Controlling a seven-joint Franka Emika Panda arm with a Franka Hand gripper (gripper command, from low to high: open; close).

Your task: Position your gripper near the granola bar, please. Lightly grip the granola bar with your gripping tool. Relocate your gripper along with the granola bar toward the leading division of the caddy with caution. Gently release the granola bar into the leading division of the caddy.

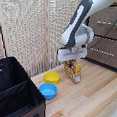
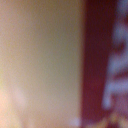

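The granola bar (image 1: 73,72), a yellow-orange box with busy print, stands tilted on end just right of the yellow bowl. My gripper (image 1: 71,61) is directly over it with the fingers down around its top edge, and appears shut on it. I cannot tell whether the bar's lower end still touches the wood. In the wrist view the bar (image 2: 40,60) fills the frame as a yellow and red blur. The black caddy (image 1: 25,77) stands at the exterior view's left. Its leading division (image 1: 12,102) is the nearer compartment, with a buckle on its outer wall.
A yellow bowl (image 1: 52,77) and a blue bowl (image 1: 47,90) sit on the wooden table (image 1: 92,99) between the bar and the caddy. A dark wooden dresser (image 1: 107,41) stands at the exterior view's right, and a reed screen (image 1: 27,31) runs behind.
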